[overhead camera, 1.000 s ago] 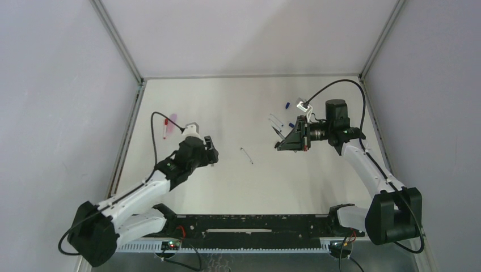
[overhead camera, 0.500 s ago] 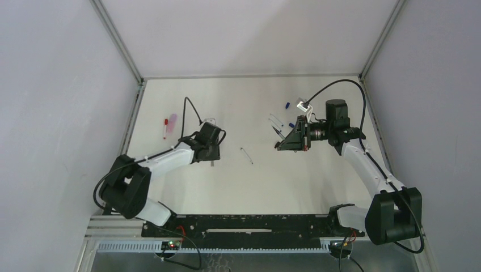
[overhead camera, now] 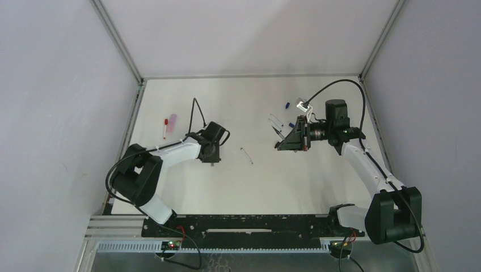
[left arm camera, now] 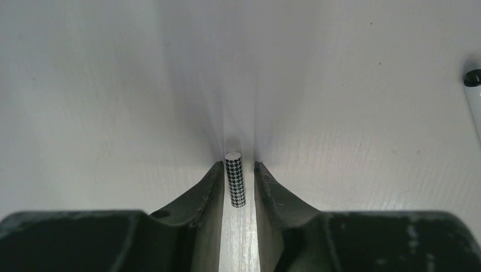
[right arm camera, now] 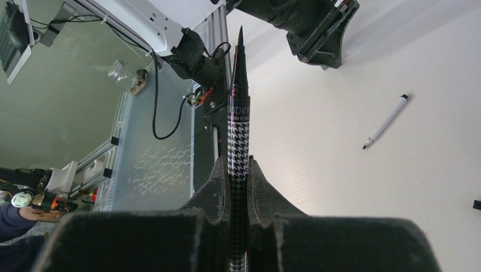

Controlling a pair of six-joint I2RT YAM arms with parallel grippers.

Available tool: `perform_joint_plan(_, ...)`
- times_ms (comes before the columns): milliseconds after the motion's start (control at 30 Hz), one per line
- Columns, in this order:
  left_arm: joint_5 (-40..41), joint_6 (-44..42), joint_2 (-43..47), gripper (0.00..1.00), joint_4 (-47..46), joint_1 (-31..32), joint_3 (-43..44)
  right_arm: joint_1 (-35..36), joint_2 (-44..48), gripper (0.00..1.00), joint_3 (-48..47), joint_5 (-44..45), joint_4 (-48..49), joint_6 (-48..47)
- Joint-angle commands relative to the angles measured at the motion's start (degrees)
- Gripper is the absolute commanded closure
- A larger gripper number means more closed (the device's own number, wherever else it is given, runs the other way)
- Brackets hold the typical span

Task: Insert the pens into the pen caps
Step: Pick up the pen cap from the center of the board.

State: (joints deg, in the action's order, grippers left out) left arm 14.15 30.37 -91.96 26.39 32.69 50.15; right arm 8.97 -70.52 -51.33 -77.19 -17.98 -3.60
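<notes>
Right gripper [right arm camera: 238, 170] jaws clamped on slim black-and-white houndstooth plastic pen [right arm camera: 238, 107], held above white tabletop [left arm camera: 368, 113], black pointed tip forward. Short matching houndstooth cap [left arm camera: 235, 180] sits on tabletop between left gripper [left arm camera: 237, 168] jaws; pinched or slightly free, cannot tell. Both likely light, rigid, smooth, roll-prone; tip looks delicate. Take cap mid-length, mouth end clear.

I looked down on a white counter [overhead camera: 238, 187] boxed in by pale grey walls [overhead camera: 57, 113] and aluminium posts [overhead camera: 116, 39]. A black rail [overhead camera: 249, 225] ran along its near edge, with a small green board [overhead camera: 170, 245] just below. Off the counter, the right wrist view showed a clear jar [right arm camera: 120, 71] on a greenish surface.
</notes>
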Motion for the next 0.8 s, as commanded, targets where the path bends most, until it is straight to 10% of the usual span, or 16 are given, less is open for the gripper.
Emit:
perform_joint_plan(0,-1.03,-1.47,-2.27,0.71,2.75,-0.35,3.48,-0.31,0.11,1.00,-2.02,-0.88,0.31,-0.97)
perform_joint_plan(433,-6.46,-1.50,-8.34,0.77,8.46,-0.34,5.28,-0.75,1.41,1.00,-2.02,-1.88,0.75,-0.30)
perform_joint_plan(767,-6.16,-2.82,-6.38,1.00,10.37,-0.34,5.40,-0.86,2.05,1.00,-1.97,-2.33,0.51,-0.40)
